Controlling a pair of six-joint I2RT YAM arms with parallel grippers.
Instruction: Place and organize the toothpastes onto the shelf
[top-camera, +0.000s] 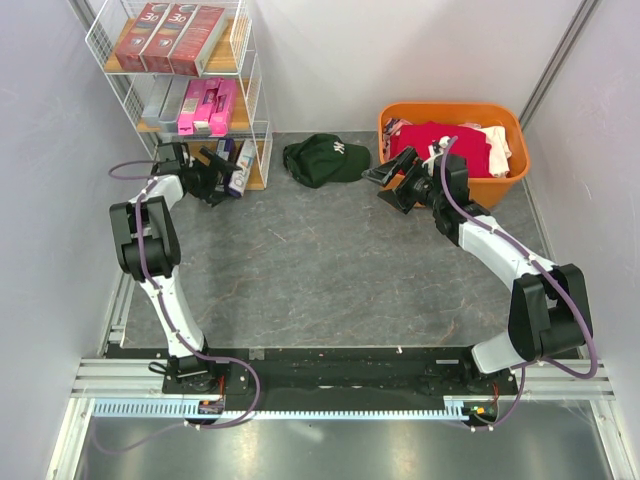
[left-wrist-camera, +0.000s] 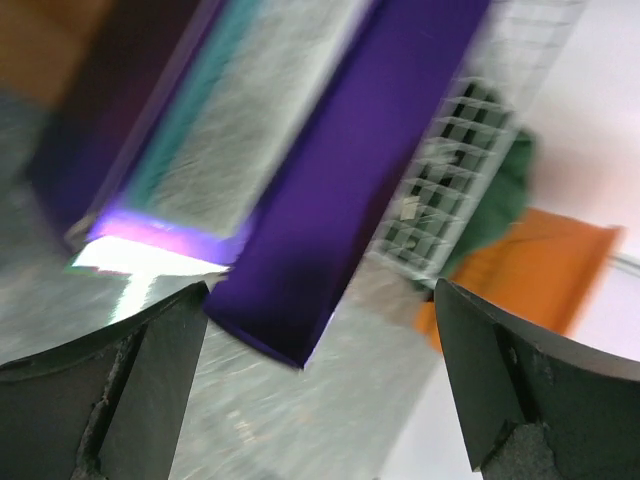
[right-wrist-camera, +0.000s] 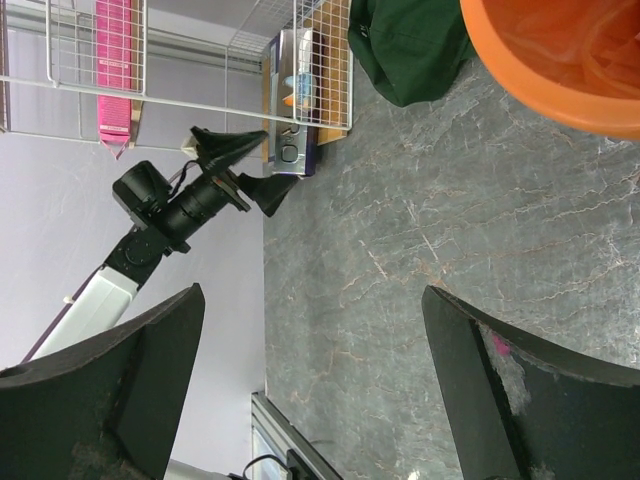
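Three dark red toothpastes (top-camera: 170, 38) lie side by side on the top board of the shelf (top-camera: 256, 95) at the far left. Grey boxes (top-camera: 165, 100) and pink boxes (top-camera: 207, 105) fill the middle board, and purple and shiny boxes (top-camera: 240, 165) sit on the bottom one. Just in front of that bottom row, the left claw (top-camera: 222, 176) hovers with its jaws wide apart, gripping nothing. A green cap (top-camera: 325, 160) lies at the back of the table. Beside the orange tub (top-camera: 450, 107) of clothes, the right claw (top-camera: 380, 190) hangs wide open and empty.
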